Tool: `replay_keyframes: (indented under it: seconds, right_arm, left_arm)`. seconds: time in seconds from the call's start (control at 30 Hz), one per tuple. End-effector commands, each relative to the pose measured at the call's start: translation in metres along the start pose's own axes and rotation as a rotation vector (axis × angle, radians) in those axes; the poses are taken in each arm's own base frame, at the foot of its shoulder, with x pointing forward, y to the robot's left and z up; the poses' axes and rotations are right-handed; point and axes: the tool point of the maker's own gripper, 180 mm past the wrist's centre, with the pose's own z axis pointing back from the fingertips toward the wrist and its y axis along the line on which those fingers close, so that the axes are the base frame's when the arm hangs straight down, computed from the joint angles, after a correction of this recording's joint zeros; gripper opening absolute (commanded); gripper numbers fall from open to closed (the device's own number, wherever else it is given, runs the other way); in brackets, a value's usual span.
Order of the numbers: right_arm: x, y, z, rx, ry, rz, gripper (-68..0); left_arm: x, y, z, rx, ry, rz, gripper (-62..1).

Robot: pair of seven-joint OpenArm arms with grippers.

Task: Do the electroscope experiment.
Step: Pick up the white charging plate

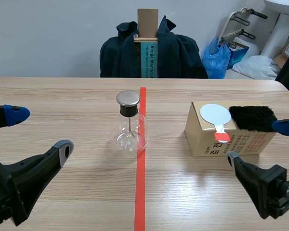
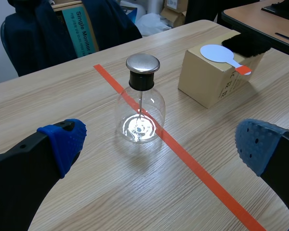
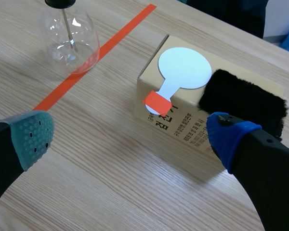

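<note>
While flanking metal-capped clear glass flask [image 1: 130, 132], holds left gripper [image 1: 41, 131], right gripper [image 1: 258, 142] spread; spots white disc paddle [image 1: 216, 115], black fur pad [image 1: 252, 119] atop brown cardboard box [image 1: 231, 142].

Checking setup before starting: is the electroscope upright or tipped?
Upright: the electroscope stands on its base, metal cap on top.

Bright, even light all over the table [image 1: 62, 101]. Soft shadows spread toward the robot from the cardboard box [image 3: 178, 127] and glass flask [image 2: 139, 115]; white glints flash on its glass and metal cap [image 2: 142, 63].
</note>
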Motion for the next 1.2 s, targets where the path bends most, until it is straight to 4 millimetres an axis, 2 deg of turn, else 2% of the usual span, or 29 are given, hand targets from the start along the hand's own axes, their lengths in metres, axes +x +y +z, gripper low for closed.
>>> replay_keyframes:
  seconds: [0.0, 0.13, 0.2, 0.37, 0.57, 0.8, 0.93, 1.17]
  right_arm:
    - [0.012, -0.003, -0.002, 0.001, -0.042, 0.079, 0.4]
    - [0.013, 0.004, -0.004, 0.04, -0.048, 0.367, 0.4]
    - [0.017, 0.005, -0.006, 0.047, -0.069, 0.548, 0.4]
    - [0.013, 0.009, -0.006, 0.067, -0.066, 1.009, 0.4]
    - [0.013, 0.012, -0.006, 0.042, -0.097, 1.319, 0.4]
    - [-0.013, 0.016, -0.011, -0.077, -0.116, 1.477, 0.4]
    - [-0.027, 0.019, -0.016, -0.173, -0.139, 1.493, 0.4]
    - [-0.049, 0.008, -0.04, -0.31, -0.077, 1.482, 0.4]
  left_arm:
    - [0.009, -0.004, -0.001, -0.011, -0.029, -0.004, 1.4]
    - [0.009, -0.004, -0.001, -0.011, -0.029, -0.004, 1.4]
    - [0.009, -0.004, -0.001, -0.011, -0.029, -0.004, 1.4]
    - [0.009, -0.004, -0.001, -0.011, -0.029, -0.004, 1.4]
    - [0.009, -0.004, -0.001, -0.011, -0.029, -0.004, 1.4]
    - [0.009, -0.004, -0.001, -0.011, -0.028, -0.004, 1.4]
    - [0.009, -0.004, -0.001, -0.011, -0.028, -0.004, 1.4]
    - [0.009, -0.004, -0.001, -0.011, -0.028, -0.004, 1.4]
